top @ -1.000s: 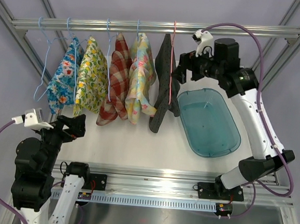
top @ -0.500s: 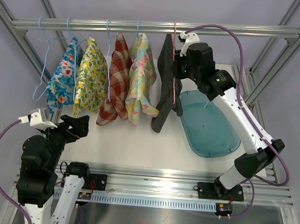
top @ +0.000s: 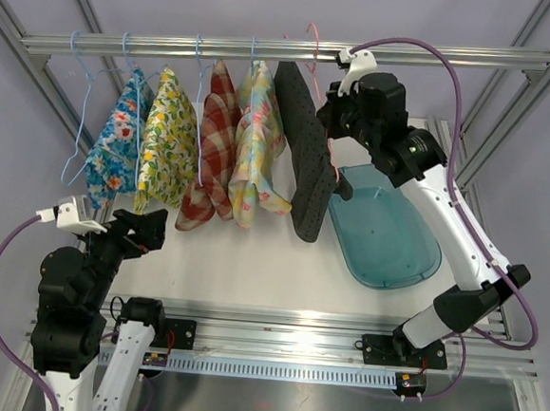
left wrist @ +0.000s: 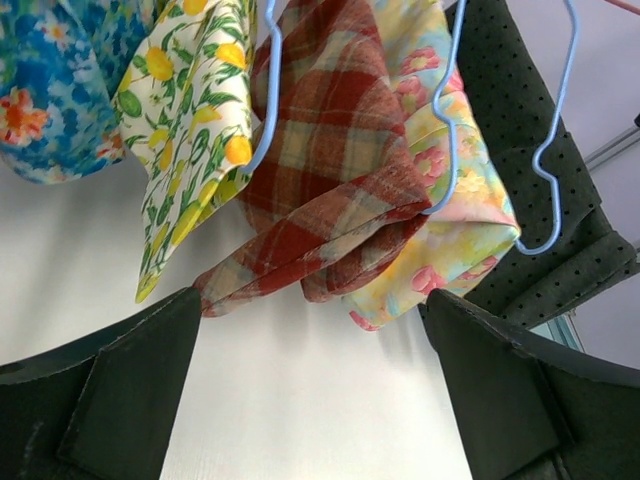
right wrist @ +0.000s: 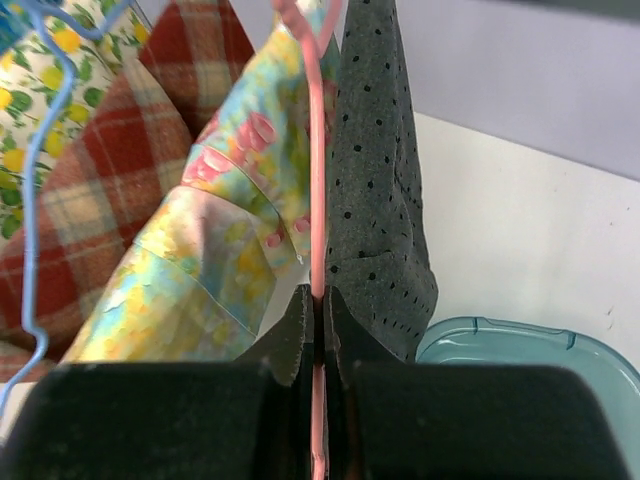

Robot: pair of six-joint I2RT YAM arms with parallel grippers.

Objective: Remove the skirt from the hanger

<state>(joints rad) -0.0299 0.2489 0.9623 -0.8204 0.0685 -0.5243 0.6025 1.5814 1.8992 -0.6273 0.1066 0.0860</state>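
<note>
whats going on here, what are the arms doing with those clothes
The right pincer is shut on the thin pink hanger, which carries the dark grey dotted skirt and sits tilted at the metal rail. The skirt is not yet off it. The left pincer is open and empty, low near four patterned garments on blue hangers.

No words, numbers or signs can be read in these pictures. The small dark board with a tiny red light, on the silver rail near the left arm's base, is too small and blurry to show any writing. It is the same with the small dark board near the right arm's base.
</note>
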